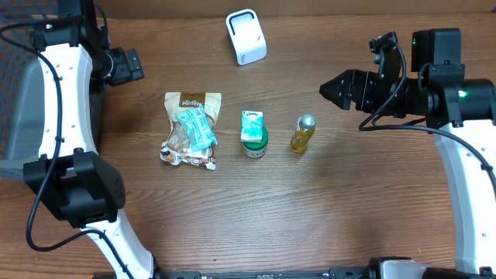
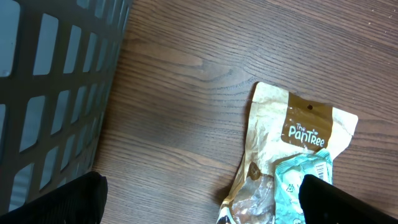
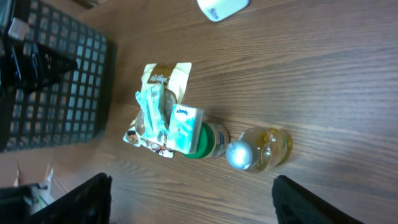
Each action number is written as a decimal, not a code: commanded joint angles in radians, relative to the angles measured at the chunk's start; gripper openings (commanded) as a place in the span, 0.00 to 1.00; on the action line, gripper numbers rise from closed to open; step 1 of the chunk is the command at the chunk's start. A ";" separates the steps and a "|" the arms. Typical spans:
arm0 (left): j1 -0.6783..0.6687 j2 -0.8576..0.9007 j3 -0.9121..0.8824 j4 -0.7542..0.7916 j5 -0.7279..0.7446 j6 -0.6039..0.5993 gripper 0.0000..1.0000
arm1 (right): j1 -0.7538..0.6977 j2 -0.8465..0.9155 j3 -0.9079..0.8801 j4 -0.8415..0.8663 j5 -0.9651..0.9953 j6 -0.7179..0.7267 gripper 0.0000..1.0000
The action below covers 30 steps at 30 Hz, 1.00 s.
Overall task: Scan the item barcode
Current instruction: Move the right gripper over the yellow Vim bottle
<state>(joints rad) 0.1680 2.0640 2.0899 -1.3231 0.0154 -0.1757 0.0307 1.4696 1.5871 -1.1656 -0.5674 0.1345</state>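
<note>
A wood table [image 1: 310,201] holds a dark basket [image 1: 14,101] at far left, a snack bag [image 1: 191,129] near the open left gripper [image 1: 136,66], a white scanner [image 1: 246,36] at the back, and a small yellow bottle [image 1: 302,133] near, but not touching, the open right gripper [image 1: 325,90].

One each — snack bag [image 1: 190,101], teal packet [image 1: 195,128], tissue pack [image 1: 251,124], jar [image 1: 255,147], bottle [image 1: 302,134], scanner [image 1: 246,36], basket [image 1: 15,85].

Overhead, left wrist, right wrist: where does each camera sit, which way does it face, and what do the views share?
Overhead: above the table, looking straight down; shows left gripper and right gripper.
Left wrist: low, facing down at snack bag and basket; own fingers show.
Right wrist: higher, tilted toward bottle and snack bag; own fingers show.
Shared: the snack bag appears in all three.
</note>
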 commanded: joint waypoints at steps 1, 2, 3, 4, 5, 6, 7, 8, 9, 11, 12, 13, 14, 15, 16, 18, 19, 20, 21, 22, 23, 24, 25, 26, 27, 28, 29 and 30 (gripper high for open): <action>0.001 0.000 0.025 0.000 0.004 0.019 1.00 | 0.023 0.010 0.101 -0.027 0.074 0.070 0.75; 0.001 0.000 0.025 0.000 0.004 0.019 0.99 | 0.030 0.016 0.130 -0.051 0.102 0.081 0.73; 0.001 0.000 0.025 0.000 0.004 0.019 0.99 | 0.039 0.027 0.167 -0.080 0.134 0.091 0.72; 0.001 0.000 0.025 -0.001 0.004 0.019 1.00 | 0.049 0.037 0.205 -0.111 0.172 0.107 0.72; 0.001 0.000 0.025 0.000 0.004 0.019 1.00 | 0.058 0.045 0.231 -0.135 0.199 0.110 0.72; 0.001 0.000 0.025 0.000 0.004 0.019 1.00 | 0.069 0.054 0.256 -0.161 0.228 0.113 0.72; 0.001 0.000 0.025 0.000 0.004 0.019 1.00 | 0.083 0.066 0.283 -0.193 0.270 0.121 0.72; 0.001 0.000 0.025 -0.001 0.004 0.019 1.00 | 0.093 0.076 0.296 -0.214 0.301 0.128 0.72; 0.001 0.000 0.025 0.000 0.004 0.019 0.99 | 0.108 0.087 0.307 -0.236 0.338 0.128 0.72; 0.001 0.000 0.025 0.000 0.004 0.019 1.00 | 0.132 0.106 0.305 -0.253 0.377 0.128 0.72; 0.001 0.000 0.025 -0.001 0.004 0.019 1.00 | 0.145 0.119 0.305 -0.261 0.391 0.128 0.73; 0.001 0.000 0.025 0.000 0.004 0.019 1.00 | 0.158 0.134 0.305 -0.269 0.401 0.127 0.74; 0.001 0.000 0.025 0.000 0.004 0.019 1.00 | 0.170 0.148 0.305 -0.277 0.409 0.127 0.76; 0.001 0.000 0.025 0.000 0.004 0.019 1.00 | 0.185 0.167 0.305 -0.284 0.420 0.127 0.78; 0.001 0.000 0.025 0.000 0.004 0.019 1.00 | 0.198 0.185 0.305 -0.288 0.431 0.128 0.80; 0.001 0.000 0.025 0.000 0.004 0.019 1.00 | 0.223 0.220 0.305 -0.288 0.441 0.127 0.81; 0.001 0.000 0.025 -0.001 0.004 0.019 0.99 | 0.239 0.243 0.305 -0.288 0.447 0.127 0.81; 0.001 0.000 0.025 -0.001 0.004 0.019 0.99 | 0.252 0.264 0.305 -0.288 0.459 0.128 0.82; 0.001 0.000 0.025 0.000 0.004 0.019 1.00 | 0.267 0.289 0.304 -0.288 0.481 0.129 0.86; 0.001 0.000 0.025 0.000 0.004 0.019 1.00 | 0.282 0.323 0.304 -0.285 0.507 0.143 0.91; 0.001 0.000 0.025 0.000 0.004 0.019 1.00 | 0.286 0.339 0.304 -0.282 0.524 0.162 0.92; 0.001 0.000 0.025 0.000 0.004 0.019 0.99 | 0.288 0.353 0.304 -0.278 0.536 0.176 0.92; 0.001 0.000 0.025 0.000 0.004 0.019 1.00 | 0.288 0.366 0.304 -0.277 0.545 0.181 0.93; 0.001 0.000 0.025 -0.001 0.004 0.019 0.99 | 0.288 0.378 0.304 -0.277 0.548 0.181 0.93; 0.001 0.000 0.025 0.000 0.004 0.019 1.00 | 0.288 0.388 0.303 -0.277 0.548 0.181 0.95; 0.001 0.000 0.025 0.000 0.004 0.019 1.00 | 0.288 0.396 0.301 -0.276 0.548 0.187 0.96; 0.001 0.000 0.025 -0.001 0.004 0.019 1.00 | 0.288 0.404 0.294 -0.270 0.548 0.204 0.96; 0.001 0.000 0.025 0.000 0.004 0.019 0.99 | 0.288 0.407 0.285 -0.262 0.548 0.221 0.96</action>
<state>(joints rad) 0.1680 2.0640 2.0899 -1.3235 0.0154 -0.1757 0.3206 1.8606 1.8782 -1.4448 -0.0540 0.3019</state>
